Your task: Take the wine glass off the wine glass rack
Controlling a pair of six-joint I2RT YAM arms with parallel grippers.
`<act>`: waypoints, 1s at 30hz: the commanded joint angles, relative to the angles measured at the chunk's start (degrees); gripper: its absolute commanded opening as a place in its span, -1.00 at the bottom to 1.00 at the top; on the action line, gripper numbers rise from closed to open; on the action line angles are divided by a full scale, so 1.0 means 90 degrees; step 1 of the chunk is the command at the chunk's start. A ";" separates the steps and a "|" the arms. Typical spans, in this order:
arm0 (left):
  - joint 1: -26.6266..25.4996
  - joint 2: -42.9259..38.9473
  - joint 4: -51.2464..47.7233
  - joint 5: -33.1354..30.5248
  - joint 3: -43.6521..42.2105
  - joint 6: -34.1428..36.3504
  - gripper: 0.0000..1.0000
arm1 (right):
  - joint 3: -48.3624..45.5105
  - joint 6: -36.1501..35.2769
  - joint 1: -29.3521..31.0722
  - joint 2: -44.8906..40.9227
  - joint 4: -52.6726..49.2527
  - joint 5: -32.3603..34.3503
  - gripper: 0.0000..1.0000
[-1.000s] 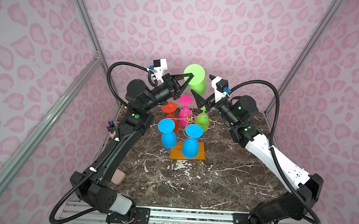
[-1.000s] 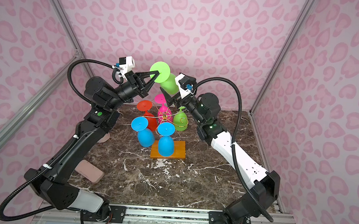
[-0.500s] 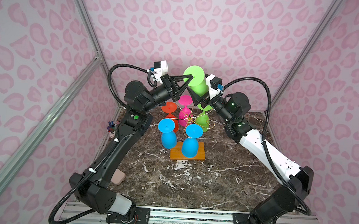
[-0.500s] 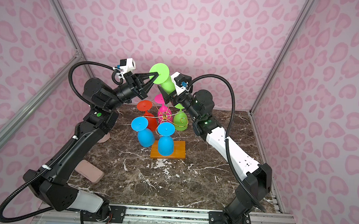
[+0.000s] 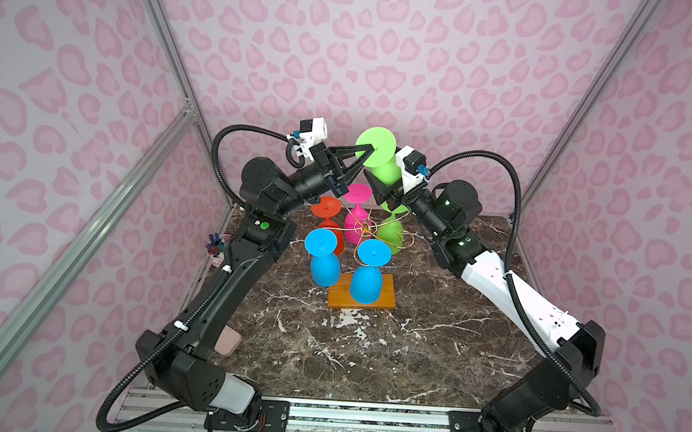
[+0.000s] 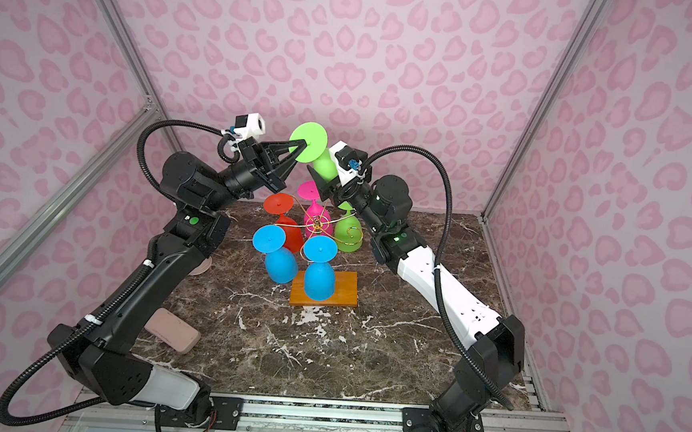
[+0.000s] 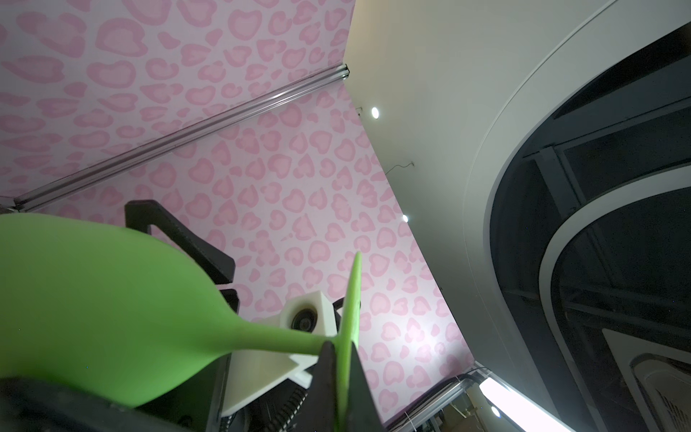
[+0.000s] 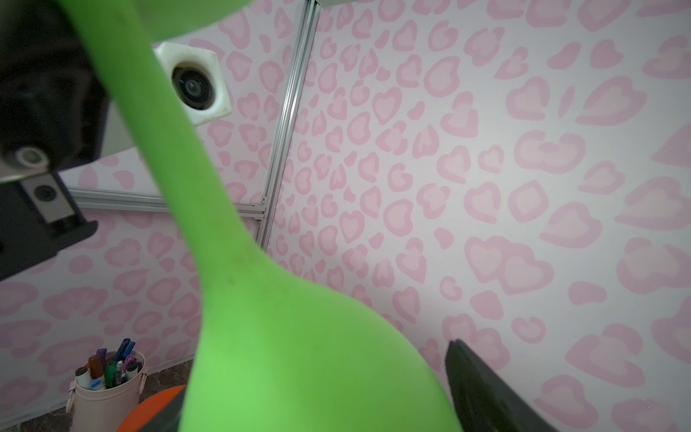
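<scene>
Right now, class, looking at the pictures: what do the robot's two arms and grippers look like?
Left arm mostly black; right arm black with a white forearm shell. Each carries a looping black corrugated cable, green indicator lights and a white wrist camera. Both the left gripper and right gripper have black triangular fingers.

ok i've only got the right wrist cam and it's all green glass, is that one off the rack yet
observer: yes. In both top views the green wine glass is up in the air, clear of the wire arms of the wine glass rack.
operator: what's actually holding it up there
observer: the left claw is shut on the rim of the glass's round foot.
</scene>
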 commanded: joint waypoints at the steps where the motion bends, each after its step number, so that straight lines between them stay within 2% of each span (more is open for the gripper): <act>1: 0.0027 0.0022 0.0500 0.0066 -0.0047 -0.0183 -0.94 | -0.0077 0.0108 0.0000 -0.0069 0.0198 0.0095 0.53; 3: 0.0045 0.0010 0.0514 0.0066 -0.0047 -0.0172 -0.88 | -0.0035 0.0150 0.0005 -0.0119 0.0031 0.0093 0.47; 6: 0.0072 -0.0043 0.0468 0.0066 -0.0047 -0.0063 -0.59 | 0.0049 0.0263 0.0001 -0.0221 -0.0297 0.0195 0.30; 9: 0.0104 -0.0121 0.0374 0.0011 -0.0104 0.0111 -0.02 | 0.0065 0.0411 0.0000 -0.0369 -0.0533 0.0355 0.25; 11: 0.0145 -0.0171 0.0319 -0.0058 -0.0171 0.0257 0.26 | 0.0116 0.0500 0.0000 -0.0482 -0.0819 0.0487 0.22; 14: 0.0240 -0.0255 0.0233 -0.0161 -0.0268 0.0626 0.45 | 0.0459 0.0586 -0.0010 -0.0579 -0.1674 0.0789 0.19; 16: 0.0315 -0.0299 0.0159 -0.0229 -0.0291 0.1049 0.47 | 0.0704 0.0620 -0.0010 -0.0628 -0.2310 0.0973 0.15; 18: 0.0358 -0.0316 0.0067 -0.0292 -0.0258 0.1689 0.47 | 0.0929 0.0650 -0.0010 -0.0673 -0.2911 0.1166 0.12; 22: 0.0357 -0.0354 -0.0207 -0.0412 -0.0072 0.3577 0.48 | 0.1445 0.0727 -0.0014 -0.0717 -0.4180 0.1458 0.08; 25: 0.0339 -0.0532 -0.0237 -0.0856 -0.0241 0.5021 0.52 | 0.1912 0.0841 -0.0012 -0.0699 -0.5145 0.1577 0.07; 28: 0.0264 -0.0742 -0.0272 -0.1353 -0.0480 0.6705 0.48 | 0.2203 0.0966 -0.0013 -0.0722 -0.5867 0.1583 0.02; 30: 0.0191 -0.0893 -0.0164 -0.1435 -0.0711 0.7999 0.47 | 0.2250 0.1001 0.0000 -0.0792 -0.6124 0.1556 0.01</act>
